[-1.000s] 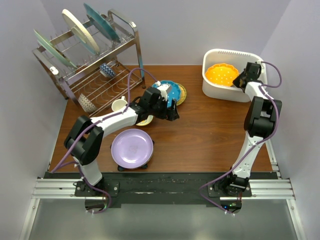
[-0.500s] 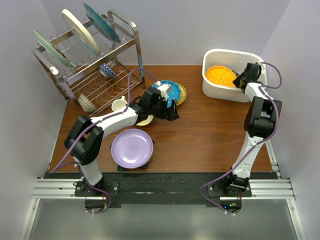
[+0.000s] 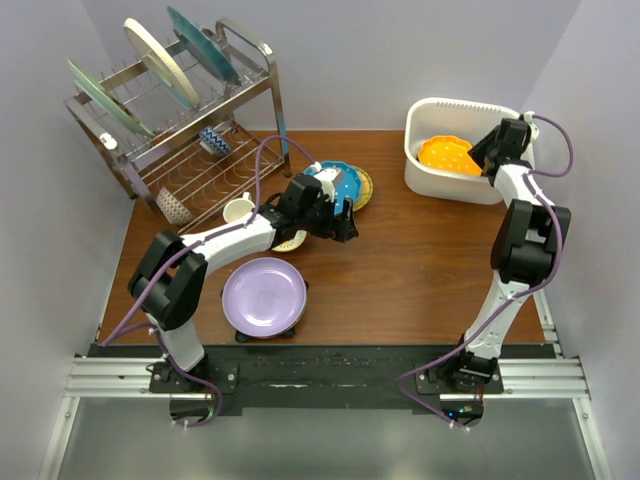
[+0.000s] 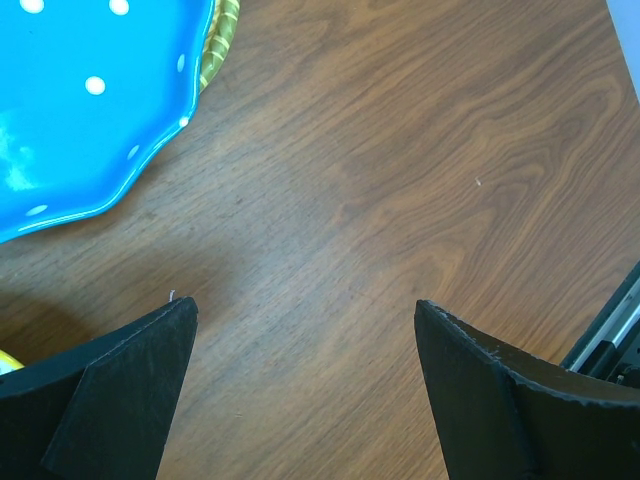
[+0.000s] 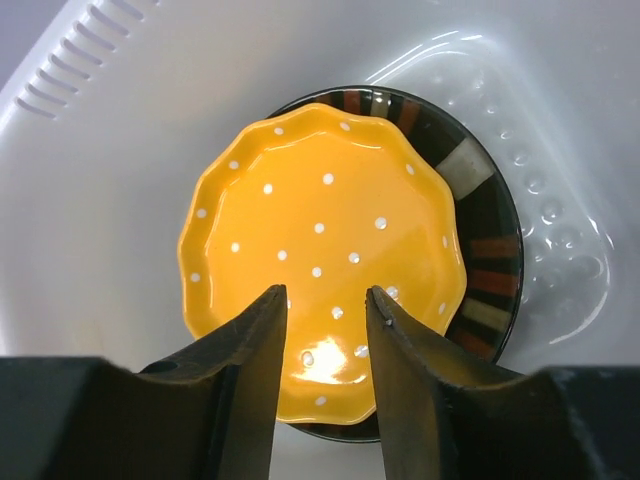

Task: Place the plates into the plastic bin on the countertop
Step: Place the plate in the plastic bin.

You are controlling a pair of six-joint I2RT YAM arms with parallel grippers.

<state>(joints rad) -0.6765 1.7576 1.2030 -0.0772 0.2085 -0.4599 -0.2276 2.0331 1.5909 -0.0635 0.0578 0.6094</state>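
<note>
An orange dotted scalloped plate (image 3: 445, 153) lies in the white plastic bin (image 3: 440, 186) on top of a dark striped plate (image 5: 487, 250). My right gripper (image 3: 489, 150) hovers over the bin's right side, open and empty, above the orange plate (image 5: 320, 220). My left gripper (image 3: 345, 226) is open and empty over bare countertop (image 4: 400, 180), just in front of the blue dotted plate (image 3: 335, 183). That plate (image 4: 90, 100) rests on a yellow-brown patterned plate (image 3: 364, 187). A lavender plate (image 3: 264, 296) sits near the front left.
A metal wire dish rack (image 3: 200, 150) at the back left holds a mint green plate (image 3: 105, 97), a beige plate (image 3: 160, 60) and a teal plate (image 3: 200, 45). A white mug (image 3: 238, 210) and a small bowl (image 3: 290, 241) stand next to the left arm.
The orange plate has dropped from a tilt to lie flat in the bin. My right gripper has let it go and drawn back up. The left arm has not moved.
</note>
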